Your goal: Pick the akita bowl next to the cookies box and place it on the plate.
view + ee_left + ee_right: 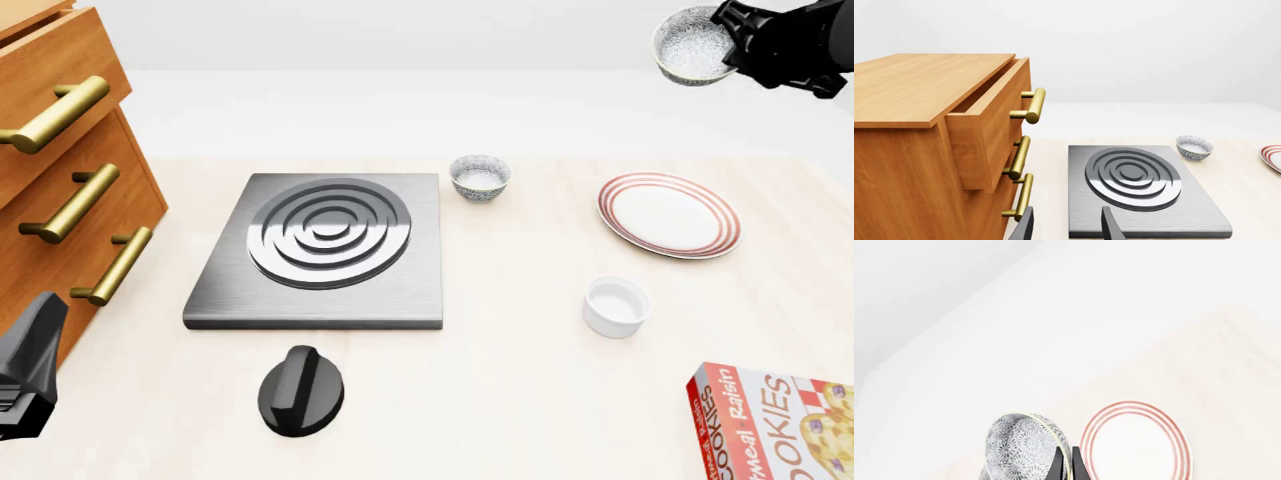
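High above the table's far right, my right gripper [731,42] is shut on the rim of the akita bowl [691,45], which hangs tilted on its side. In the right wrist view the speckled akita bowl [1021,445] is pinched by the gripper [1067,467], with the red-ringed plate [1134,440] lying below. The plate [667,215] lies on the table right of centre. The cookies box [774,425] lies at the near right corner. My left gripper [1067,227] is open and holds nothing, low at the near left beside the cabinet.
A second speckled bowl [479,176] stands by the far right corner of the grey stove plate [320,250]. A plain white ramekin [617,307] stands near the plate. A black knob [302,390] lies in front of the stove. A wooden drawer cabinet [67,170] fills the left, its top drawer [991,120] pulled out.
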